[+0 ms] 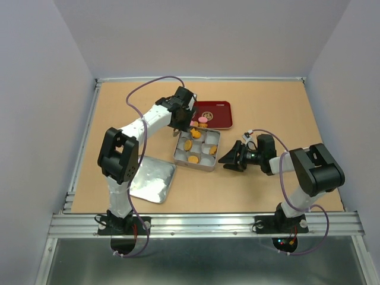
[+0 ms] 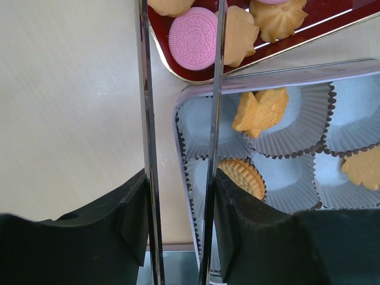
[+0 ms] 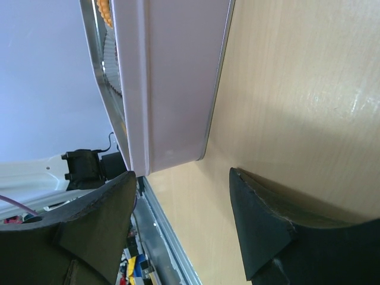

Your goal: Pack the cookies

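Picking step: left fingers (image 2: 119,225) pinch metal tongs (image 2: 147,119) that straddle the pink cookie (image 2: 191,37) on the red tray (image 2: 159,44). The next move, as I judge it, calls for a squeeze, a lift and a carry to the tin (image 2: 267,80). Right fingers (image 3: 95,225) are spread beside it.

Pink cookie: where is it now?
In the left wrist view, the pink cookie lies in a corner of the dark red tray, beside a pale yellow cookie, just beyond the silver tin.

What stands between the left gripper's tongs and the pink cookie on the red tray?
Nothing visible. In the left wrist view the tongs held by the left gripper frame the pink cookie on the red tray. Only bare table, the silver tin and the tray's edge lie before it. The tips run out of frame.
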You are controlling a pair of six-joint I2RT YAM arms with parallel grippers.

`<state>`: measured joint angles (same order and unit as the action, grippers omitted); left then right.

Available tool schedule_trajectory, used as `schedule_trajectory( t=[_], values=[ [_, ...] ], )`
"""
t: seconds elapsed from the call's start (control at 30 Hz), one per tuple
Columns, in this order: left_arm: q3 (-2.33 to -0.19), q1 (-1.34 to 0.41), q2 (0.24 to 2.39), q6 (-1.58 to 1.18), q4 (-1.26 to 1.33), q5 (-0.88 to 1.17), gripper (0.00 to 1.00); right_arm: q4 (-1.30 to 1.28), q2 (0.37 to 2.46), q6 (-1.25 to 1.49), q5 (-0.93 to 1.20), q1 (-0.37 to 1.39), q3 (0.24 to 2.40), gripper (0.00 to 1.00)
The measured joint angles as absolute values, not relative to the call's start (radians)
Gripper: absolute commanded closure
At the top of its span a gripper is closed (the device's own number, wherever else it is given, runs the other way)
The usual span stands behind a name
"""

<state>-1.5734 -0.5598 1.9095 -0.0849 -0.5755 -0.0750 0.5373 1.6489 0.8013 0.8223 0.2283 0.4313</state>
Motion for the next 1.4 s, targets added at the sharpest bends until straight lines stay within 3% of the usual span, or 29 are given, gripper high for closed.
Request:
schedule_trajectory(
  t=[0.33, 0.6, 1.0, 1.4],
  values=[
    [-1.573, -0.559, 1.917, -0.081, -0.568, -0.055, 0.50, 0.543, 1.660, 0.805, 0.831, 0.228, 0.437, 0.29],
    [-1.574, -0.559, 1.931, -0.074, -0.566, -0.074, 0.60, 0.545, 1.661, 0.809, 0.831, 0.228, 0.437, 0.29],
    [-1.663, -0.559, 1.898, -0.071, -0.625, -0.084, 0.63, 0.546, 1.662, 0.809, 0.832, 0.228, 0.437, 0.29],
    [-1.525, -0.623, 1.556, -0.098, -0.722, -0.066, 0.64, 0.547, 1.663, 0.809, 0.833, 0.228, 0.437, 0.29]
  ],
)
